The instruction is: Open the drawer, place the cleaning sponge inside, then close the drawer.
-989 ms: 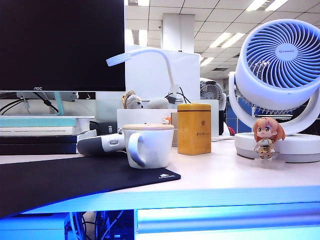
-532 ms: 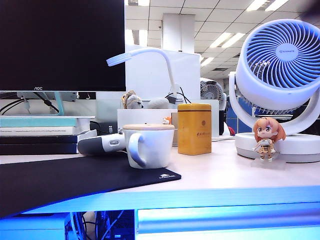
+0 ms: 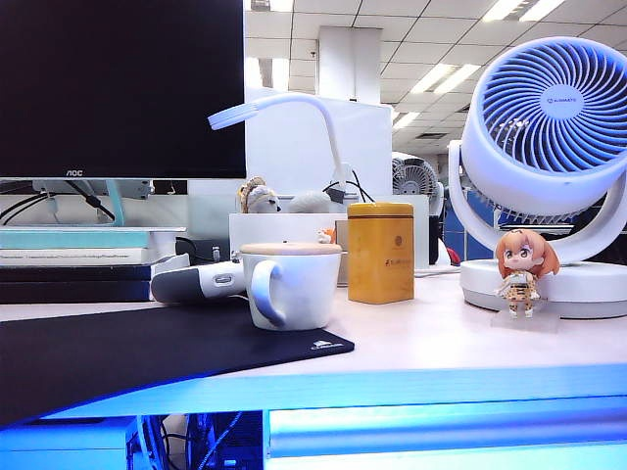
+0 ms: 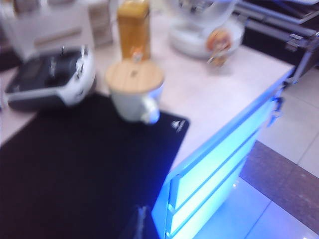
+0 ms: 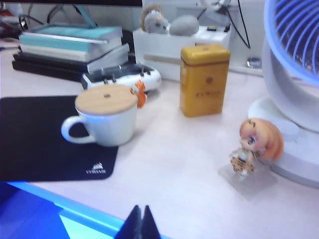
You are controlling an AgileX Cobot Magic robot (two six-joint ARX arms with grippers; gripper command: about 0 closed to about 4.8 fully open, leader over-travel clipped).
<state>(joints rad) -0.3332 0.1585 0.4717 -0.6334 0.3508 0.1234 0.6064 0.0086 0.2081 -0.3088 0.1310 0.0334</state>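
Wrist views: hovering above desk edge, left gripper (image 4: 141,221) and right gripper (image 5: 140,222) both pinched together, gripping nothing; drawer (image 4: 212,169) sitting closed, glowing blue.

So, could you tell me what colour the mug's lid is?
Light wood tan, clearest in the right wrist view: lid.

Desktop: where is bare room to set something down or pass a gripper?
Free: the near half of the black mat, and the desktop between mug, yellow tin and figurine. Crowded: the back row and the fan base. Both grippers, left and right, hover off the front edge.
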